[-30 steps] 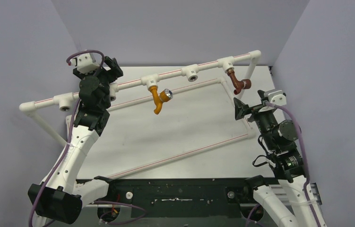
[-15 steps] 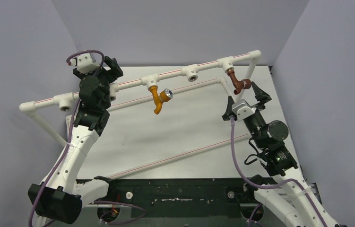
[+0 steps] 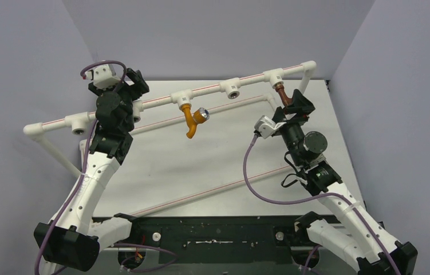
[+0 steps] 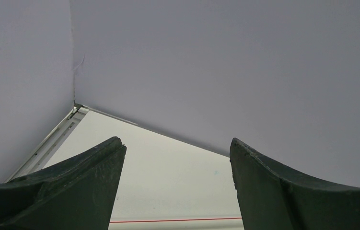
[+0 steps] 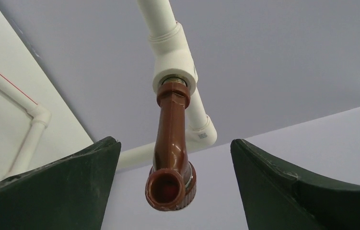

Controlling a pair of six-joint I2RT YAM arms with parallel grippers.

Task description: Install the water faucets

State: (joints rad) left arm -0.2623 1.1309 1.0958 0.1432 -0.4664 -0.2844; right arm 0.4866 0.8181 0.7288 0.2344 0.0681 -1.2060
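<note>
The dark red-brown faucet (image 5: 170, 143) hangs from a white T socket (image 5: 173, 62) on the raised pipe rail; only its top (image 3: 281, 90) shows in the top view. My right gripper (image 3: 295, 106) is open, and its fingers stand on either side of this faucet's lower end without touching it (image 5: 175, 184). The orange-yellow faucet (image 3: 191, 120), with a shiny knob, hangs from a socket at mid rail. My left gripper (image 3: 137, 81) is open and empty at the rail's left part, above a white pipe with a red line (image 4: 178, 223).
The white pipe frame (image 3: 247, 77) runs across the back, with an empty socket (image 3: 233, 90) between the faucets and another (image 3: 79, 127) at the left. Lower pipes (image 3: 218, 186) lie across the table. Grey walls close in at the back and both sides.
My right arm has swung over to the red-brown faucet, its wrist rolling over, and its open jaws now stand around the faucet. The left arm has not moved.
</note>
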